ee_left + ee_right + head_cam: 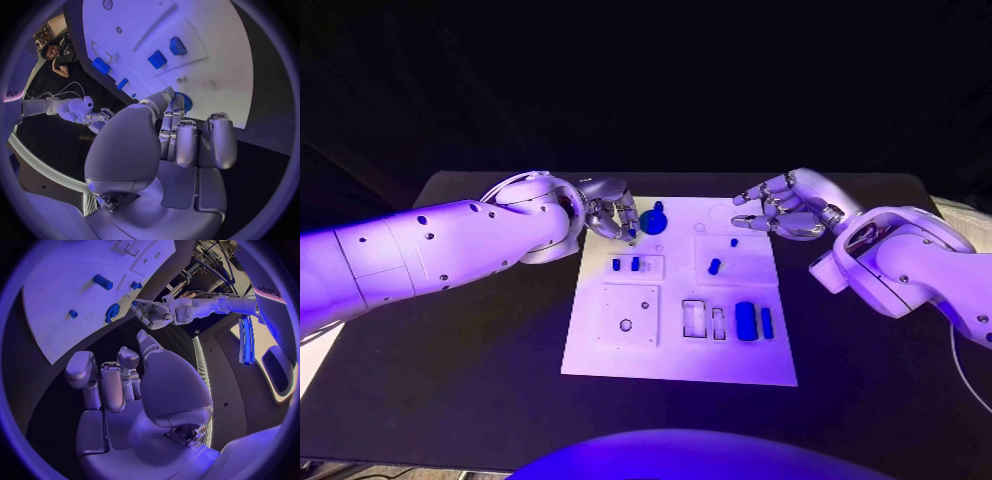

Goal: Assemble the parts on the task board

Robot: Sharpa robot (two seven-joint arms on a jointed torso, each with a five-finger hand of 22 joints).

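Note:
The white task board (pixel 589 345) lies in the middle of the black table. A blue gear-like part (pixel 655 218) with a stem stands at its far left corner. My left hand (pixel 607 215) is right beside it, fingers bent, fingertips close to its rim. In the left wrist view the gear (pixel 187 103) shows just past the left hand (pixel 187 140), with a small blue piece held between the fingertips. My right hand (pixel 783 205) hovers over the board's far right corner, fingers half curled and apart, holding nothing. Two small blue pieces (pixel 626 265), a blue peg (pixel 714 266) and a blue block (pixel 744 320) lie on the board.
A tiny blue piece (pixel 733 242) sits near the far right of the board, and a thin blue bar (pixel 766 322) lies beside the block. Open rectangular slots (pixel 694 318) and a plate with small holes (pixel 629 315) occupy the near half. Bare black table (pixel 473 360) surrounds the board.

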